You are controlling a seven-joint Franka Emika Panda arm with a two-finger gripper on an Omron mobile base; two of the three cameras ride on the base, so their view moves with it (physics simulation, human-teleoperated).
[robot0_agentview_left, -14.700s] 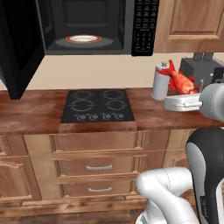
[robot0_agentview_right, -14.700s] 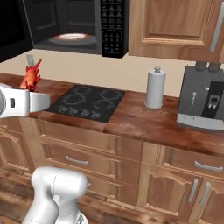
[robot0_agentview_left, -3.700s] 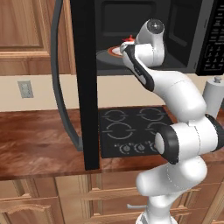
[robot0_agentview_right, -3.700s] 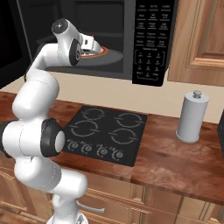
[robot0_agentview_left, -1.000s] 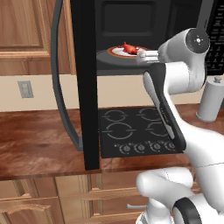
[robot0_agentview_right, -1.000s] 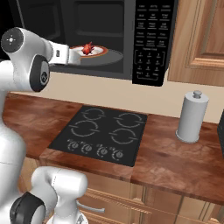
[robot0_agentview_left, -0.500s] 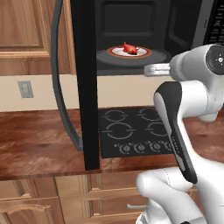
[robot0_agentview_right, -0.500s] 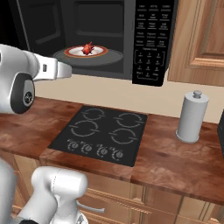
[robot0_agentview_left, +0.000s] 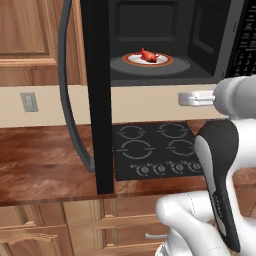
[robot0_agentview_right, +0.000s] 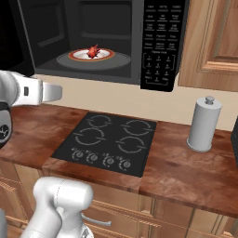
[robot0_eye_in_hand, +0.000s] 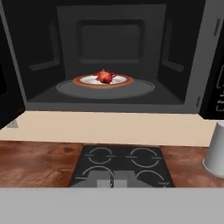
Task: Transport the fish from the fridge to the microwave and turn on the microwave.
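Sitting on a small white plate (robot0_agentview_left: 148,60) with an orange rim, the fish (robot0_agentview_left: 148,54) is inside the microwave (robot0_agentview_right: 160,44), roughly at the middle of the round turntable (robot0_agentview_right: 116,60). Its door (robot0_agentview_left: 98,95) hangs wide open, swung out to the left, with the curved grey handle (robot0_agentview_left: 67,95) on its outer edge. The keypad (robot0_agentview_right: 160,46) runs down the right side of the oven front.

Outside the oven, the gripper (robot0_agentview_left: 186,99) is in the air below the level of the cavity floor and in front of the pale backsplash, well apart from the fish and holding nothing. From the left it shows as a pale block pointing left from the white wrist; from the right it pokes out toward the right (robot0_agentview_right: 56,93). Its jaws are pressed together, the two tips meeting low in the hand view (robot0_eye_in_hand: 111,183).

Below lies a black cooktop (robot0_agentview_right: 107,142) with four burner rings and a row of knobs along its front, set into a reddish-brown wooden counter (robot0_agentview_right: 186,172). A grey canister (robot0_agentview_right: 203,124) with a small knob on top stands upright on the counter to the right of the cooktop. Wooden drawers (robot0_agentview_left: 65,225) run beneath, a wooden cabinet (robot0_agentview_right: 211,42) is to the right of the microwave, and an outlet (robot0_agentview_left: 29,102) sits on the wall at the left.
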